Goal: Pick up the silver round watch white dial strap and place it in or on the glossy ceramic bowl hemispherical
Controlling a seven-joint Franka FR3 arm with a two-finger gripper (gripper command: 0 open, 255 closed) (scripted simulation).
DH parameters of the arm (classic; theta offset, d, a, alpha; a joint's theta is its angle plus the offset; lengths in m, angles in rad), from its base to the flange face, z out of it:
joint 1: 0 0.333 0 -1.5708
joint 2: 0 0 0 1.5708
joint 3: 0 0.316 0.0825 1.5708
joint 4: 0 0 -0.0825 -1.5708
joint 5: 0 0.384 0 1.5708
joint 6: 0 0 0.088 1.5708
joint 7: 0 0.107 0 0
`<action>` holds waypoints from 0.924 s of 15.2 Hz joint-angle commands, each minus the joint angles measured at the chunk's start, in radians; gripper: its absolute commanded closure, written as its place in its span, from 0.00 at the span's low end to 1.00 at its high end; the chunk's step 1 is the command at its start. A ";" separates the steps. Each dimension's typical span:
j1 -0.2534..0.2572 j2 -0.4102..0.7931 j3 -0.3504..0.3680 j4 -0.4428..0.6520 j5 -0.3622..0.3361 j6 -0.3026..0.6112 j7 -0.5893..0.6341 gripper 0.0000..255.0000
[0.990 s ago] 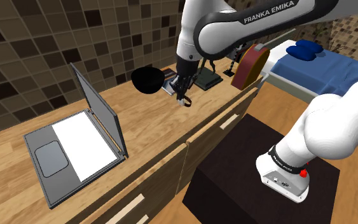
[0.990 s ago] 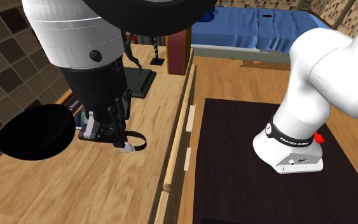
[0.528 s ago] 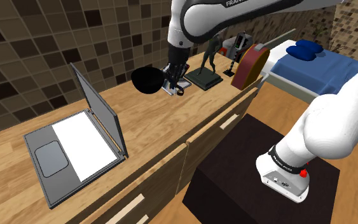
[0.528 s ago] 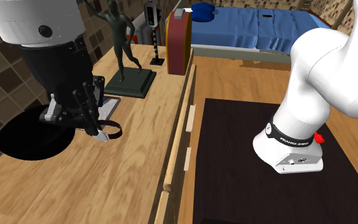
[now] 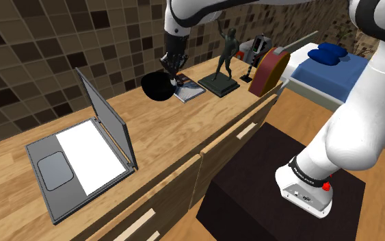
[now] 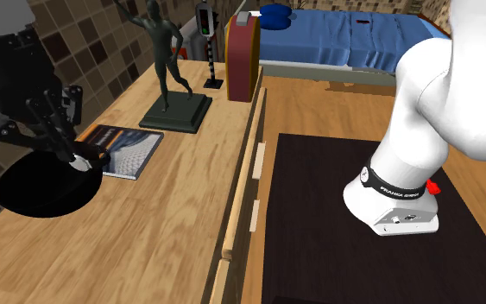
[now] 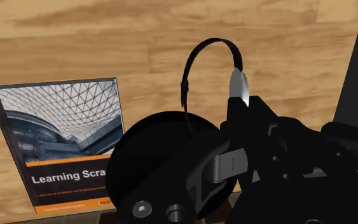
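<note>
Tool (image 6: 64,151) is clamped on the watch (image 6: 81,161) at mid-left of the second exterior view, strap loop sticking out past the fingertips, hanging over the near rim of the black bowl (image 6: 34,194) on the table (image 6: 172,216); bowl centre lies lower left.

"Learning Scra", cut off, on the cover of the book (image 7: 56,127)

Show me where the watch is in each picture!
Shoulder view: the watch hangs under the hand, top middle, over the black bowl edge.
Second exterior view: watch at the left, above the black bowl.
Wrist view: watch pinched at the hand's tip.
Shared landmark: the book beside the black bowl.
</note>
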 commanded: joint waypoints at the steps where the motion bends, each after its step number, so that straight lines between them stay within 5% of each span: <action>1: -0.005 0.072 -0.007 0.109 -0.010 -0.039 -0.007 1.00; 8: -0.014 0.390 -0.028 0.614 -0.041 -0.230 -0.031 1.00; 12: -0.003 0.680 -0.038 1.117 -0.059 -0.444 -0.039 1.00; 14: -0.006 0.653 -0.037 1.041 -0.057 -0.396 -0.041 1.00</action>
